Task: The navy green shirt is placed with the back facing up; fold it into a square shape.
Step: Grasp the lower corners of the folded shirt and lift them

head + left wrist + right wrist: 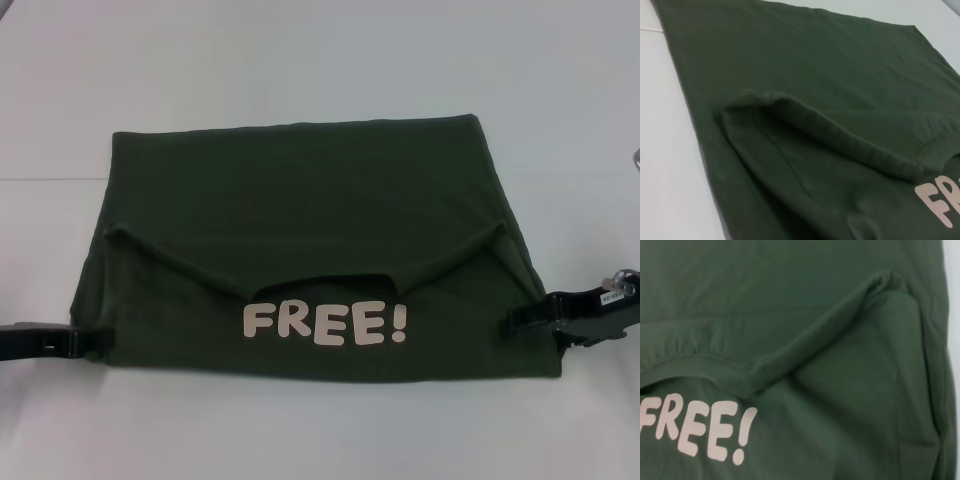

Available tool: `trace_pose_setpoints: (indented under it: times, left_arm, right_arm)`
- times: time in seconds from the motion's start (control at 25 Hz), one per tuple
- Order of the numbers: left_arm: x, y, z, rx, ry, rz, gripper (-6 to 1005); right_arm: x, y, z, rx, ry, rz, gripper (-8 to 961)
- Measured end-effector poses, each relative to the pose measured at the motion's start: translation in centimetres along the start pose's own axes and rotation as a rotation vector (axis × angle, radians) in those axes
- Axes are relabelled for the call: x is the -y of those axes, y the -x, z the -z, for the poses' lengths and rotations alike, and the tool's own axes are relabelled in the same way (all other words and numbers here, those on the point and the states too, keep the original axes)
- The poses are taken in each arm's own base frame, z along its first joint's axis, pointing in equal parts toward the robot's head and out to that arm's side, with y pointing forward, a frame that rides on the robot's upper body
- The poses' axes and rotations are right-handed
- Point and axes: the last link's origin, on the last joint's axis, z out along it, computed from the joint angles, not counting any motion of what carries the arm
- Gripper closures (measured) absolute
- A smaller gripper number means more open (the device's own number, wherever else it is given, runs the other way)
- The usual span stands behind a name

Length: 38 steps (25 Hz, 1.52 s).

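Cloth on desk, all matt.
Shirt (300,190): soft matt knit, smooth pale print (325,323). Desk (300,60): smooth white, faint sheen.

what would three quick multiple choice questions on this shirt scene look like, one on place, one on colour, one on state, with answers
1. Where do the two grippers sit?
A. at the shirt's near corners
B. both over the far edge
C. stacked at the centre

2. What colour is the FREE! print?
A. yellow
B. pale, whitish
C. red

3. What state is the shirt in?
A. crumpled in a ball
B. hanging in the air
C. partly folded, flat on the table

Answers: 1 A, left gripper and right gripper flank the dark green shirt. 2 B, the FREE! print is pale on green. 3 C, it lies flat on the table with sleeves turned in.
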Motion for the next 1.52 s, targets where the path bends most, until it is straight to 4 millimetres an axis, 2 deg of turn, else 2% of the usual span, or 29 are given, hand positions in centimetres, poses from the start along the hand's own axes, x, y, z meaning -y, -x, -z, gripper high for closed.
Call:
trace_pose_setpoints:
  times: [0.44,0.84,1.16,1.36,1.52]
  left_arm:
    - [-0.02,-0.07,-0.02,0.0,0.0,-0.001,954]
    - [0.0,-0.07,0.0,-0.001,0.0,0.001,954]
    - [0.03,-0.11,0.14,-0.004,0.004,0.008,954]
    - [0.04,-0.12,0.17,-0.005,0.004,0.011,954]
    - [0.01,-0.15,0.2,-0.004,0.007,0.012,954]
  right_arm:
    - [-0.74,-0.35,-0.74,-0.012,0.015,0.009,95]
    - [-0.29,-0.35,-0.35,-0.007,0.007,0.012,106]
    - [-0.14,-0.35,-0.24,-0.008,0.003,0.014,312]
    - [-0.07,-0.37,-0.2,-0.007,0.003,0.012,564]
    - [-0.06,-0.4,-0.21,-0.008,0.004,0.014,723]
